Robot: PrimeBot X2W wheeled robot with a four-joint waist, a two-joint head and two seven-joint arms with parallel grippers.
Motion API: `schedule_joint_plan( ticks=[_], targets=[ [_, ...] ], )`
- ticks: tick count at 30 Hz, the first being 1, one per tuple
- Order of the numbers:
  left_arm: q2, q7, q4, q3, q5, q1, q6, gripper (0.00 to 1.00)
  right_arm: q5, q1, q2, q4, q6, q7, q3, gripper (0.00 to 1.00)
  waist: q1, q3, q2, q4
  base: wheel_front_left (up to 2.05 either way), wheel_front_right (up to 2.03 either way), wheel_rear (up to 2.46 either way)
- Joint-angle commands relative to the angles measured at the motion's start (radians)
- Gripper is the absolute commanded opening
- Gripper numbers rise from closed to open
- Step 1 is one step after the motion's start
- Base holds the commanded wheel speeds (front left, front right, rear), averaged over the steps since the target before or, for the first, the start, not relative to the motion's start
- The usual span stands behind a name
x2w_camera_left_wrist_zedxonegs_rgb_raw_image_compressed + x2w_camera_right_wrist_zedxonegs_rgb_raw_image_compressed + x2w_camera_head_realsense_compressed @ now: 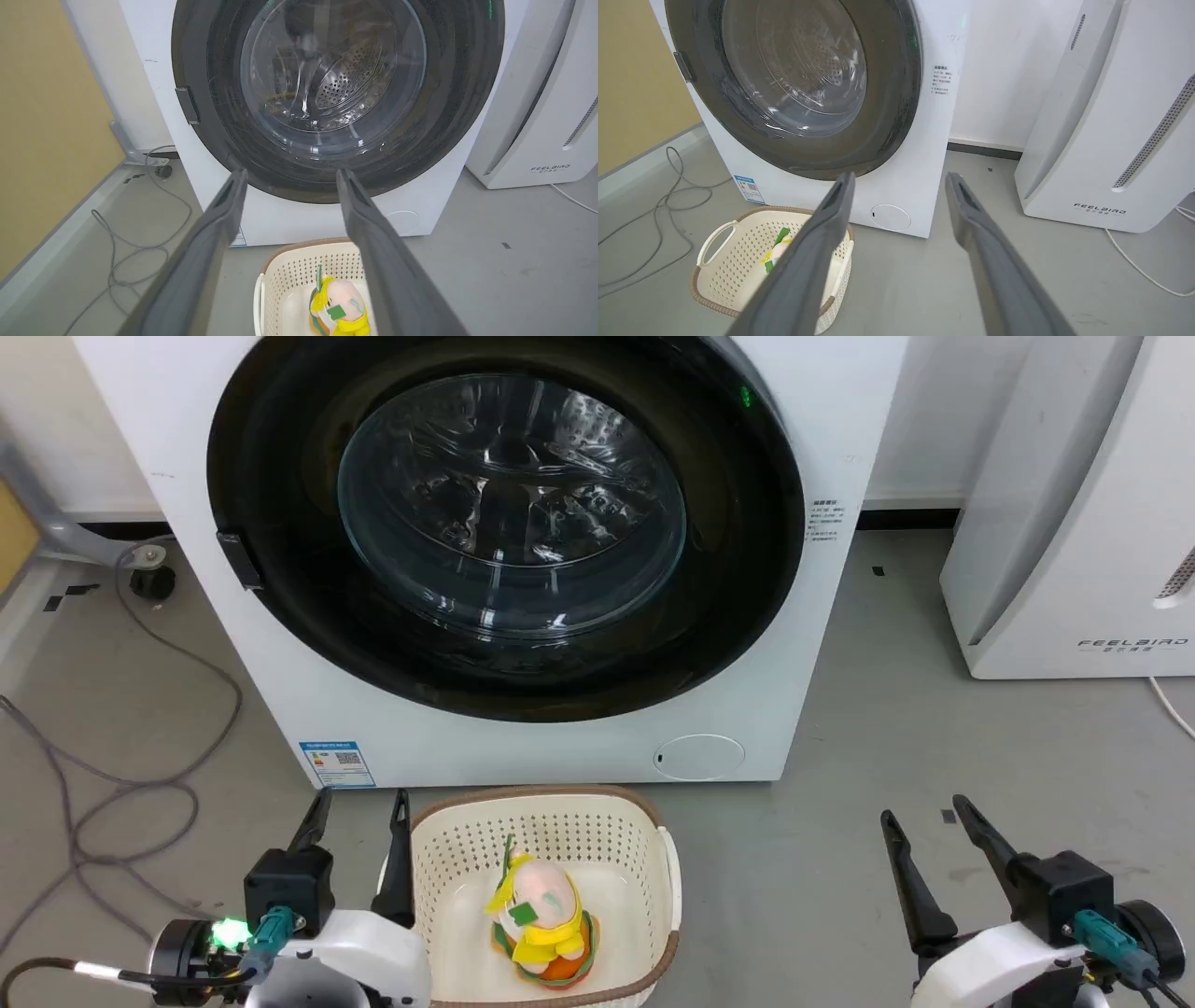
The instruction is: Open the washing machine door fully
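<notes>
The washing machine door (280, 457) is a big round glossy black ring with a bulging clear glass centre, lying flush against the white machine front. Its small black tab (239, 560) sits on the left rim. The same door (467, 107) fills the top of the left wrist view, tab (187, 104) at its left edge, and the door (896, 93) appears at upper left in the right wrist view. My left gripper (362, 803) is open at the lower left, beside the basket, well short of the door. My right gripper (924, 807) is open at the lower right, over bare floor.
A cream perforated basket (644, 821) with a yellow-and-pink plush toy (541, 915) stands on the grey floor directly before the machine. A white FEELBIRD appliance (1074, 523) stands to the right. Grey cables (140, 784) loop on the floor at left.
</notes>
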Motion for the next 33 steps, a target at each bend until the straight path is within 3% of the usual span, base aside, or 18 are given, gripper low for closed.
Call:
schedule_joint_plan(
  ticks=[1, 3, 4, 14, 33],
  targets=[
    [0.0, -0.011, 0.009, -0.005, -0.01, -0.002, -0.007, 1.0, 0.009, 0.005, 0.0, 0.006, 0.0, -0.013, -0.001, 1.0, 0.0, 0.0, -0.0001, 0.0, 0.0, 0.0, 0.0],
    [0.0, -0.013, 0.011, -0.007, -0.011, -0.002, -0.007, 1.0, 0.012, 0.006, 0.0, 0.008, 0.0, -0.015, -0.001, 1.0, 0.0, 0.0, -0.0001, 0.0, 0.0, 0.0, 0.0],
    [0.0, -0.015, 0.014, -0.008, -0.013, -0.003, -0.008, 1.0, 0.014, 0.006, 0.0, 0.01, 0.0, -0.017, -0.001, 0.0, 0.0, 0.0, -0.0001, 0.0, 0.0, 0.0, 0.0],
    [0.002, -0.036, 0.033, -0.025, -0.022, -0.008, -0.015, 1.0, 0.073, 0.008, 0.0, 0.024, 0.0, -0.038, 0.0, 0.0, 0.0, 0.0, -0.0001, -0.001, 0.0, 0.0, 0.0],
    [0.006, -0.076, 0.064, -0.054, -0.048, -0.022, -0.032, 1.0, 0.664, -0.04, 0.0, 0.038, 0.0, -0.078, -0.017, 0.0, 0.0, 0.014, -0.0001, -0.006, 0.0, 0.0, 0.0]
  ],
)
